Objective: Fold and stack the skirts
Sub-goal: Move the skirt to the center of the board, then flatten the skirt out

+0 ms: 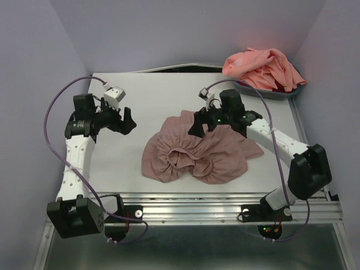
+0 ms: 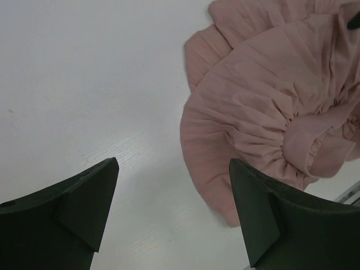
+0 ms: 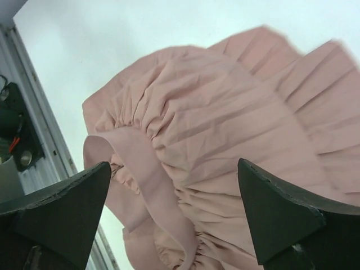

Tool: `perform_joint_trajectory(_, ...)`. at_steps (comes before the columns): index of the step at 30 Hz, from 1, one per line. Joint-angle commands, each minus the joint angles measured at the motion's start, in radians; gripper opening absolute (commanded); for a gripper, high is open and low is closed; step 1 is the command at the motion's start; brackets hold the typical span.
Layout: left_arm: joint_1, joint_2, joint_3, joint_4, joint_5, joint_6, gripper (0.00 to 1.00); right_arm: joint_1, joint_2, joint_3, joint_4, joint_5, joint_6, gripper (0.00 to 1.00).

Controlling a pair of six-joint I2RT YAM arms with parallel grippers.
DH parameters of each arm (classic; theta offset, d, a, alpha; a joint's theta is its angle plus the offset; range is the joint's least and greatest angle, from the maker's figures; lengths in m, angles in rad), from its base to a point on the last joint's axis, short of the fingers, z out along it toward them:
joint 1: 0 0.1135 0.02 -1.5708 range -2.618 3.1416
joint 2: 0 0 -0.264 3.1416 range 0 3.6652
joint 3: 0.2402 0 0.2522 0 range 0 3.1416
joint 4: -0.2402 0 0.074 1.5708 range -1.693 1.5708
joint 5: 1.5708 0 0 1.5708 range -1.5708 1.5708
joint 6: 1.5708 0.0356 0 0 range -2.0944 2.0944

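- A white bench [image 1: 140,101] has the mauve skirt [image 1: 194,157] crumpled at its middle.
- The right tool [image 1: 202,128] hangs over that skirt's far edge, jaws wide, empty.
- The left tool [image 1: 130,120] is well left of it, wide open, empty.
- The coral skirt [image 1: 261,67] is heaped in a grey tray [image 1: 281,94], far right of it.

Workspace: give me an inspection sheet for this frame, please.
Surface: white table, flat.
Job's things: mauve-pink skirt rumpled mid-table, unfolded; coral skirt heaped in grey bin, far right corner.
Clutter: nothing seen.
Grippers: left gripper open over bare table beside the mauve-pink skirt; right gripper open above it, holding nothing.
Cables: purple cables loop beside both arms.
Surroundings: lavender walls; metal rail at near edge.
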Motion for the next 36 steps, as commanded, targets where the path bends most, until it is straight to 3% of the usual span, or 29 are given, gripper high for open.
perform_joint_trajectory(1, -0.187, -0.059, -0.004, -0.033, -0.016, 0.168, 0.89, -0.062, -0.12, 0.131, -0.211, 0.127, -0.153, 0.93)
perform_joint_trajectory(3, -0.267, -0.055, 0.004, -0.045, -0.079, 0.179, 0.87, -0.084, -0.131, 0.128, -0.351, 0.118, -0.176, 0.8)
perform_joint_trajectory(4, -0.345, -0.046, 0.005, -0.046, -0.101, 0.18, 0.81, -0.084, -0.161, 0.091, -0.407, 0.109, -0.188, 0.7)
perform_joint_trajectory(7, -0.45, -0.026, -0.005, -0.054, -0.156, 0.183, 0.66, -0.084, -0.253, -0.013, -0.452, 0.02, -0.173, 0.62)
perform_joint_trajectory(11, -0.562, -0.016, -0.068, -0.048, -0.242, 0.189, 0.6, -0.096, -0.306, -0.197, -0.435, -0.005, -0.182, 0.5)
perform_joint_trajectory(14, -0.653, -0.025, -0.131, -0.004, -0.309, 0.162, 0.57, -0.096, -0.313, -0.253, -0.393, -0.014, -0.156, 0.5)
perform_joint_trajectory(18, -0.696, -0.019, -0.168, 0.067, -0.343, 0.102, 0.57, -0.096, -0.297, -0.276, -0.353, -0.016, -0.109, 0.5)
perform_joint_trajectory(22, -0.771, 0.026, -0.189, 0.096, -0.365, 0.087, 0.64, -0.096, -0.268, -0.277, -0.326, 0.003, -0.06, 0.5)
perform_joint_trajectory(30, -0.812, 0.081, -0.191, 0.139, -0.406, 0.088, 0.68, -0.053, -0.156, -0.247, -0.326, -0.003, -0.039, 0.52)
perform_joint_trajectory(33, -0.814, 0.106, -0.185, 0.161, -0.412, 0.09, 0.66, -0.053, -0.111, -0.227, -0.342, -0.037, -0.039, 0.57)
perform_joint_trajectory(36, -0.815, 0.139, -0.196, 0.184, -0.435, 0.081, 0.56, -0.023, -0.071, -0.213, -0.329, -0.056, -0.001, 0.59)
